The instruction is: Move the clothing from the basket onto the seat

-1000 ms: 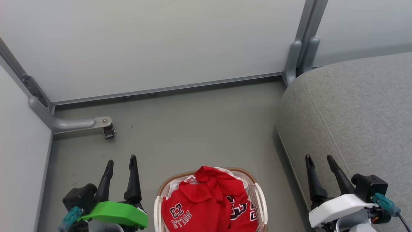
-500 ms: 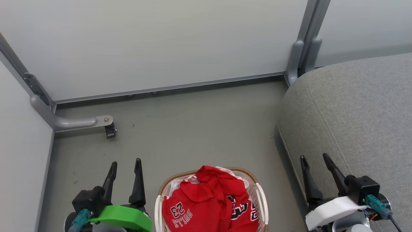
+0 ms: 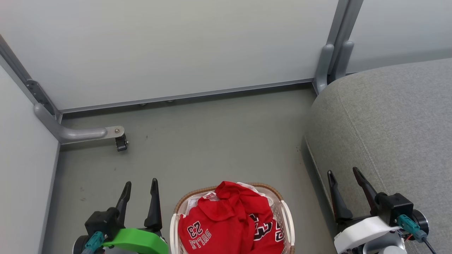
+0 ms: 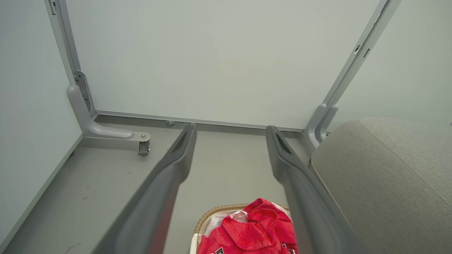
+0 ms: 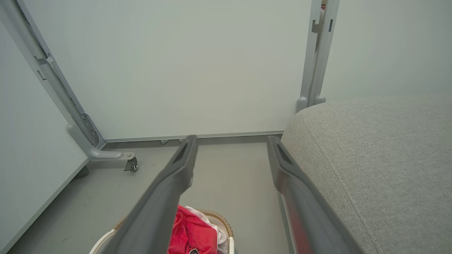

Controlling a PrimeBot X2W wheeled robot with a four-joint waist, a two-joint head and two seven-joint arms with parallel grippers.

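Our left gripper and right gripper both stand spread and empty. The clothing lies heaped in the basket at six o'clock, the seat at three. We judge it light, limp and snag-prone, so we would pinch the raised top fold.

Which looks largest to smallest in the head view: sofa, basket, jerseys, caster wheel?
Sofa, largest by far.
Basket and jerseys: near alike, both cut off by the bottom edge, so unranked.
Caster wheel, smallest.
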